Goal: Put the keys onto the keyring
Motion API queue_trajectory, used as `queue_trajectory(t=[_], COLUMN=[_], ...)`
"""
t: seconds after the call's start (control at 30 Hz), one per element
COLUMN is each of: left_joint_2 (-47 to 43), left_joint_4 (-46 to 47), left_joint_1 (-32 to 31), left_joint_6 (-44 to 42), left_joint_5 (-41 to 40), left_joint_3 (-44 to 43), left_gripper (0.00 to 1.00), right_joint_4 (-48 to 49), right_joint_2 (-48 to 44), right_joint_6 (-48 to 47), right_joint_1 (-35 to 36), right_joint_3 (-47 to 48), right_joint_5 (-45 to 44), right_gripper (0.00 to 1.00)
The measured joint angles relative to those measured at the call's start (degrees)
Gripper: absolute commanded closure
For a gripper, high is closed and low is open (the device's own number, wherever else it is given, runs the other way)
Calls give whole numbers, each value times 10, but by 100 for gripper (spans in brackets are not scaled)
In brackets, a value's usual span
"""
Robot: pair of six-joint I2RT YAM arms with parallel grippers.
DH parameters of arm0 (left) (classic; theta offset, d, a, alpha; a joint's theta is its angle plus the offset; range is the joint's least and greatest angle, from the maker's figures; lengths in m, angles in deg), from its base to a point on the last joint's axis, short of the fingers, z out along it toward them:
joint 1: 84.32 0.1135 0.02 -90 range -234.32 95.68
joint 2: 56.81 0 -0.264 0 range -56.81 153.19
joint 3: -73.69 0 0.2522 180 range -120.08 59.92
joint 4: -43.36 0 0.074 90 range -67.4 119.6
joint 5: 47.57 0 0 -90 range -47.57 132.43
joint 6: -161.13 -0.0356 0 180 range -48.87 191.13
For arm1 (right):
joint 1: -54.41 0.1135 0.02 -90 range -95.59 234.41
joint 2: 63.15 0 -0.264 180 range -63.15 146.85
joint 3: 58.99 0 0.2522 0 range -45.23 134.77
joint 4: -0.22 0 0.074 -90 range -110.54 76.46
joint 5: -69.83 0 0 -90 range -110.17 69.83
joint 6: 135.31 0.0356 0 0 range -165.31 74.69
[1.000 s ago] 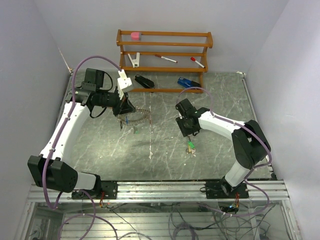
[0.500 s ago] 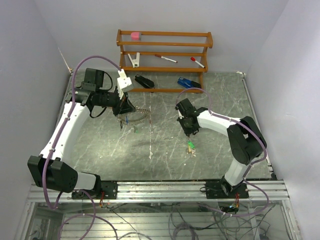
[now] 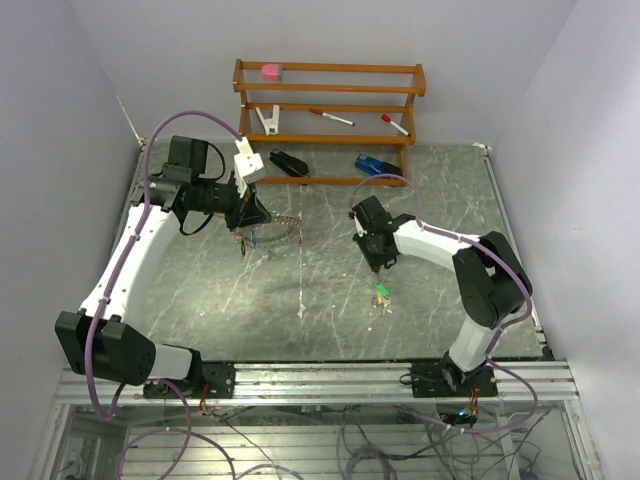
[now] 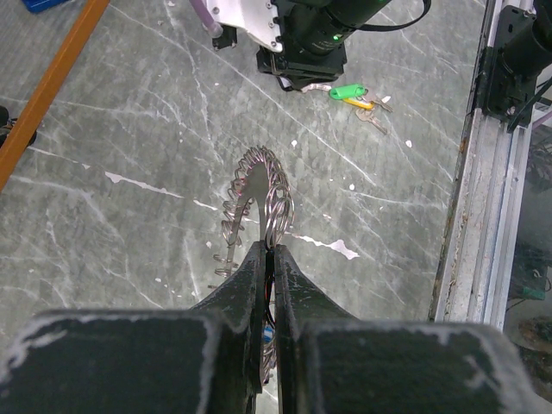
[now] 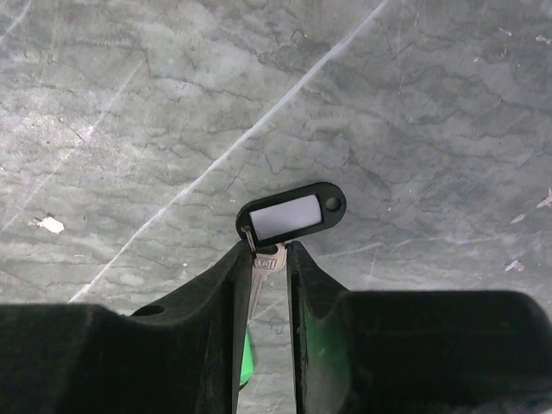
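Left pincer (image 3: 247, 220) at keyring (image 3: 284, 229); right pincer (image 3: 379, 264) near green-tagged key (image 3: 381, 292) on table (image 3: 200, 290).

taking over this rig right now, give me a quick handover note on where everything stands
Left gripper: shut on the large thin silver wire keyring, which is fringed with small wire loops and points toward the right arm.
Right gripper: closing on a small silver key with a black plastic tag; the tag sticks out past the fingertips.
Grey marble table: a green-tagged key lies loose near the right gripper.
Done: ring is gripped.
Left: thread the black-tagged key onto the ring, then fetch the green one.
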Motion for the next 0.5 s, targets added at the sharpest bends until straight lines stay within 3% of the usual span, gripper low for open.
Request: queue_trajectory(t=[0.5], left_joint_2=[0], left_joint_4=[1], left_joint_1=[2], left_joint_6=[4], left_joint_5=[0], left_joint_3=[0], left_gripper=[93], right_joint_4=[2], right_joint_2=[12], right_joint_6=[4], right_joint_1=[0], right_joint_3=[22], right_joint_5=[5], right_gripper=[100])
